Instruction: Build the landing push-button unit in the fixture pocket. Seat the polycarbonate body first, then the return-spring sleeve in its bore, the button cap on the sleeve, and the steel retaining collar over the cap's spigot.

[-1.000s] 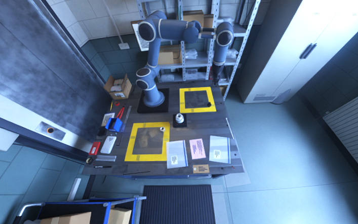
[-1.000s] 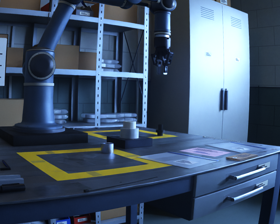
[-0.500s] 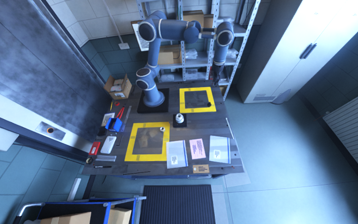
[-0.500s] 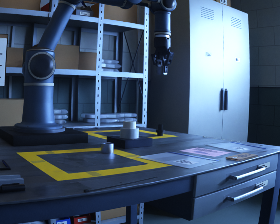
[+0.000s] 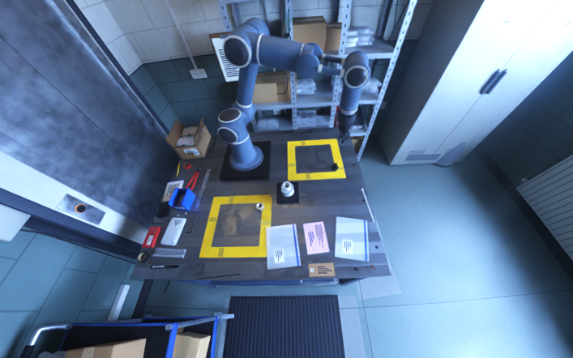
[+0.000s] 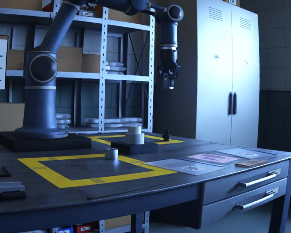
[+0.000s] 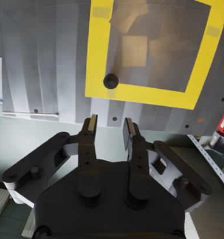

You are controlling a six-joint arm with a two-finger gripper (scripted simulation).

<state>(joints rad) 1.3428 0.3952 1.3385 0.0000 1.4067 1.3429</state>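
Note:
My gripper (image 6: 169, 84) (image 7: 110, 126) hangs high above the bench's far right corner, open and empty. Below it the black button cap (image 5: 334, 167) (image 6: 166, 134) (image 7: 110, 81) stands upright on the corner of the far yellow square. The black fixture (image 5: 288, 196) (image 6: 134, 147) sits mid-bench. The white polycarbonate body (image 6: 134, 138) is seated in it, with the white sleeve (image 6: 134, 129) upright in its bore. The steel retaining collar (image 5: 260, 206) (image 6: 111, 153) stands at the near yellow square's edge.
A blue bin (image 5: 182, 198) stands at the bench's left side among hand tools. Plastic bags (image 5: 283, 252) and a pink sheet (image 5: 316, 237) lie along the front edge. Shelving (image 6: 101, 62) stands behind the bench and a cabinet (image 6: 223, 69) to its right.

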